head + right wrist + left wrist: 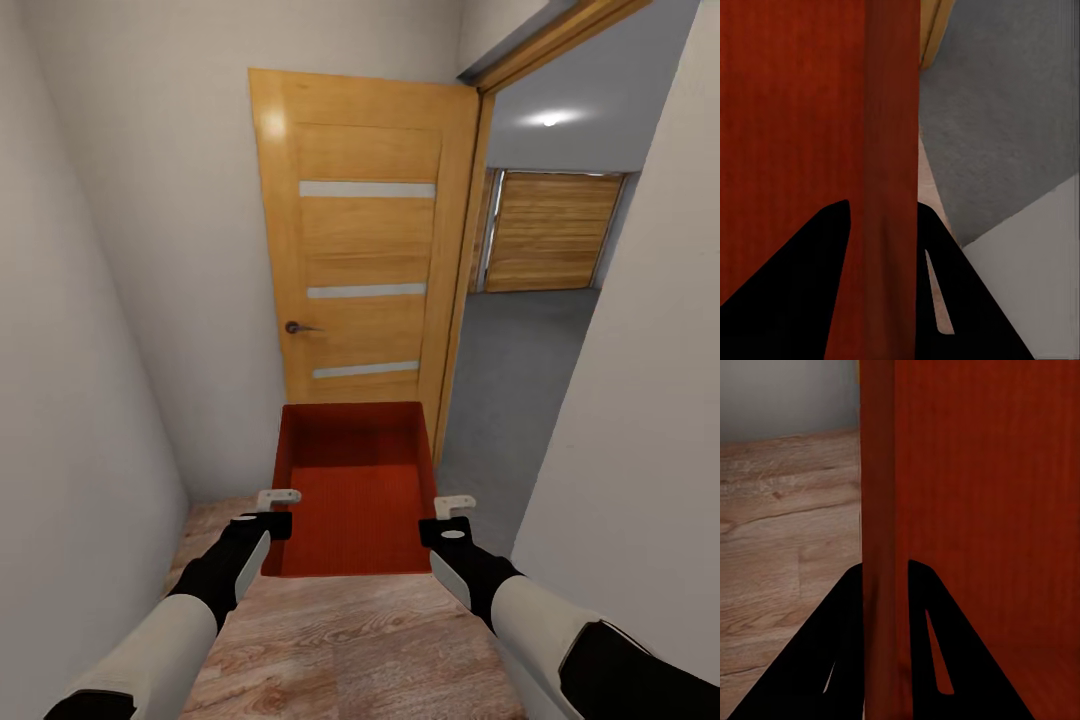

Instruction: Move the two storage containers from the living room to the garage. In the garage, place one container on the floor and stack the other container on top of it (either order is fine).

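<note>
Left end effector (pixel 277 511) clamped on the left side wall of the storage container (pixel 352 490); in the left wrist view its two dark fingers (pixel 937 660) straddle that wall, one inside, one outside. Right end effector (pixel 452 520) likewise closed on the right side wall, fingers (pixel 795 292) either side of it in the right wrist view. Container is orange-red, open-topped, held level between both arms above the wood-plank floor (pixel 340 640). Just ahead, a wooden door (pixel 365 250) stands open against the white wall (pixel 150 200). To its right the doorway shows the grey concrete floor (pixel 520 350) and a plank garage door (pixel 555 232) further in.
</note>
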Controlling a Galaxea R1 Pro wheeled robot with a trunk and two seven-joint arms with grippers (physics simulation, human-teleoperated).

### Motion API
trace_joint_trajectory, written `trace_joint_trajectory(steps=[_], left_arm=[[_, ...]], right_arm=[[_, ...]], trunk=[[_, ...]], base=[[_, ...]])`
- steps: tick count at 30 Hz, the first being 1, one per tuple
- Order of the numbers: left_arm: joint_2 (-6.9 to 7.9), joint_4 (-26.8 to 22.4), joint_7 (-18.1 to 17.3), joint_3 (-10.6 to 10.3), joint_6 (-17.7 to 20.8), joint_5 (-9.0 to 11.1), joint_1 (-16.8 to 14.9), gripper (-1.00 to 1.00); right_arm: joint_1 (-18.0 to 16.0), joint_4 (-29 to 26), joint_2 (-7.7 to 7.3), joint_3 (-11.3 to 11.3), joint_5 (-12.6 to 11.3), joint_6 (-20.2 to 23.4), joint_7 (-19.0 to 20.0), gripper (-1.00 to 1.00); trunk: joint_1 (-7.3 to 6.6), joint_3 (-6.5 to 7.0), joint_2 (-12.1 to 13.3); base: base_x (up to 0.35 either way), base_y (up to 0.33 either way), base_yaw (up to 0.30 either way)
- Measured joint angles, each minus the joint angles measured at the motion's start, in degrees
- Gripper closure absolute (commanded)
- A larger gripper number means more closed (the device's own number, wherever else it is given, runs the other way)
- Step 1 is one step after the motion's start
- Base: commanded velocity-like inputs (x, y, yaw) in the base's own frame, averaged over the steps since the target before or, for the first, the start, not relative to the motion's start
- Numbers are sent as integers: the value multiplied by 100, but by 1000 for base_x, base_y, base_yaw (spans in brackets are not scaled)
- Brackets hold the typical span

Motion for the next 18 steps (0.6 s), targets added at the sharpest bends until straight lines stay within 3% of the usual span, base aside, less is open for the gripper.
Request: trace_joint_trajectory(steps=[5, 18], left_arm=[[-4, 5, 6, 0, 2, 0, 0, 100], [-6, 7, 5, 8, 31, -12, 0, 100]], right_arm=[[0, 9, 0, -3, 4, 0, 6, 100], [0, 15, 2, -7, 6, 26, 16, 100]], trunk=[[-2, 0, -1], [-2, 0, 0]], base=[[117, 87, -276], [232, 185, -269]])
